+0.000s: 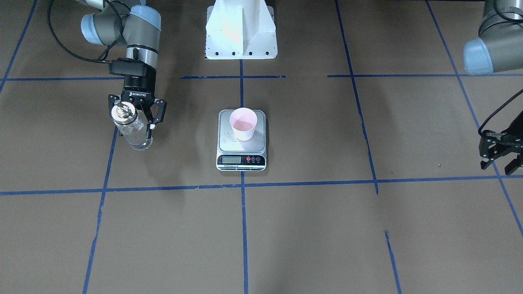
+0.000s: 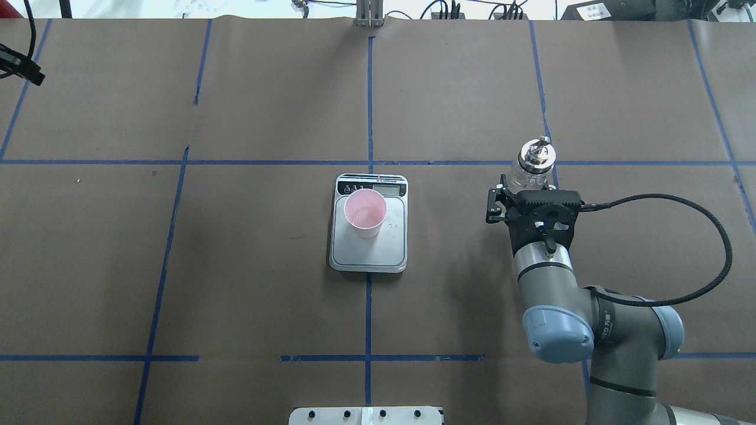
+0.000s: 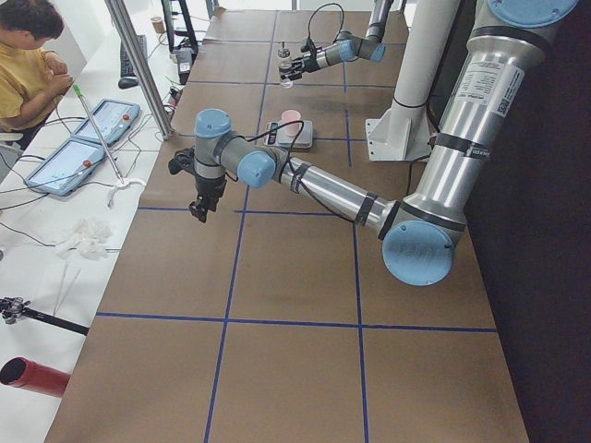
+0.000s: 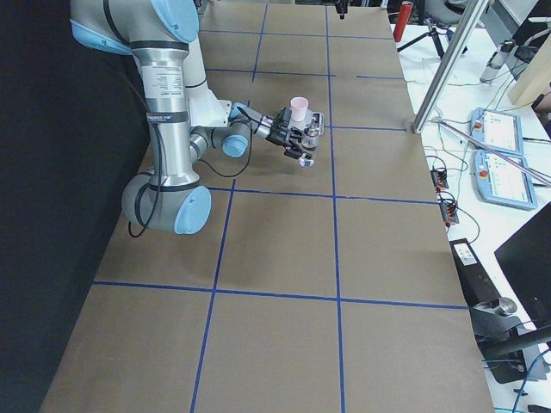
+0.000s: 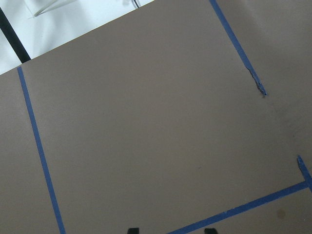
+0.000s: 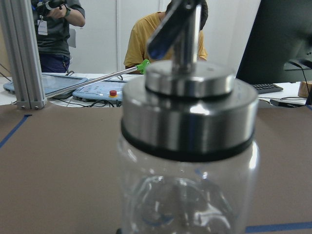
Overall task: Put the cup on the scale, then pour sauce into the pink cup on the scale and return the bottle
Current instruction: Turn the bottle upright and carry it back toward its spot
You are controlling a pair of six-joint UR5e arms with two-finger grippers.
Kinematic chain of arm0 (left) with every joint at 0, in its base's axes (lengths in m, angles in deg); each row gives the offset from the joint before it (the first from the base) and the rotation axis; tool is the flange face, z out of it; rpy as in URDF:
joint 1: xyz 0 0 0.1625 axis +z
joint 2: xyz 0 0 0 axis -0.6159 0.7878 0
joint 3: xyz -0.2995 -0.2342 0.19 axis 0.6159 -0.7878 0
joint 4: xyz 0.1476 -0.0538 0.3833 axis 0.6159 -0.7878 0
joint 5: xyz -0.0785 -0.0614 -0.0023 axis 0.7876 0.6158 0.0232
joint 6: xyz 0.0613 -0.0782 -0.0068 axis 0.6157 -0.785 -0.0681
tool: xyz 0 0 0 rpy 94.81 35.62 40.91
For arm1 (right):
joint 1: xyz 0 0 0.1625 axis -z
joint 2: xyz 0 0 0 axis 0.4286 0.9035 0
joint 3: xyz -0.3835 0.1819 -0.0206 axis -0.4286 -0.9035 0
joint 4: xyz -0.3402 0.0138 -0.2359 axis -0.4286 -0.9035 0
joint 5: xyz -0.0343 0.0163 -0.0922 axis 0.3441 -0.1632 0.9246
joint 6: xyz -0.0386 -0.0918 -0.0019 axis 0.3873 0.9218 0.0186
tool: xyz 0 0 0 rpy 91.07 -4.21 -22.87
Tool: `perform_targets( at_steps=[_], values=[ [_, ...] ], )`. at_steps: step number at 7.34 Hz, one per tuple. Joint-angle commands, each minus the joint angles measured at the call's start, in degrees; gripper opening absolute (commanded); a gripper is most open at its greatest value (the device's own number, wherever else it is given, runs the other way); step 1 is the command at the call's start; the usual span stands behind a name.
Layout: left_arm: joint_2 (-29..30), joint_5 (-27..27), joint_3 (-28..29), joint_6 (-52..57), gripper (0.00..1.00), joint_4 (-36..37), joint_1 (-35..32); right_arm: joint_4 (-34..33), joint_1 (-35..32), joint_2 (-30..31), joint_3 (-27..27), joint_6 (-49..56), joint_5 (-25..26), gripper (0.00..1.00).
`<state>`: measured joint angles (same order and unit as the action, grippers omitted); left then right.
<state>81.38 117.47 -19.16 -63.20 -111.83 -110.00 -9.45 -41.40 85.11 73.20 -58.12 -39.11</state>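
The pale pink cup [image 1: 244,124] stands upright on the silver scale [image 1: 227,143] at the table's middle, toward the plate's display end, also in the overhead view [image 2: 365,212]. The clear glass bottle [image 1: 131,127] with its silver pour-spout cap is held above the table, to the scale's side. My right gripper [image 1: 135,123] is shut on the bottle, fingers at both sides of its body. In the right wrist view the bottle [image 6: 187,146] fills the frame. No sauce is visible. My left gripper [image 1: 500,165] is open and empty, far from the scale.
The white robot base mount [image 1: 241,30] stands behind the scale. Blue tape lines [image 1: 243,212] grid the brown table. Operators and blue control tablets [image 3: 92,125] sit beyond the table's far edge. My left gripper's fingertips [image 5: 131,229] hover over bare paper.
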Motion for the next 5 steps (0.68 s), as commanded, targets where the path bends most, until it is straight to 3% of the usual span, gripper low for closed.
perform_targets(
  at_steps=[1, 5],
  values=[
    [0.0, 0.0, -0.1, 0.0, 0.55, 0.0, 0.0, 0.1, -0.1, 1.6, -0.9, -3.5, -0.4, 0.0],
    [0.4, -0.2, -0.2, 0.0, 0.55, 0.0, 0.0, 0.1, -0.8, 1.4, -3.4, -6.1, -0.2, 0.0]
  ],
)
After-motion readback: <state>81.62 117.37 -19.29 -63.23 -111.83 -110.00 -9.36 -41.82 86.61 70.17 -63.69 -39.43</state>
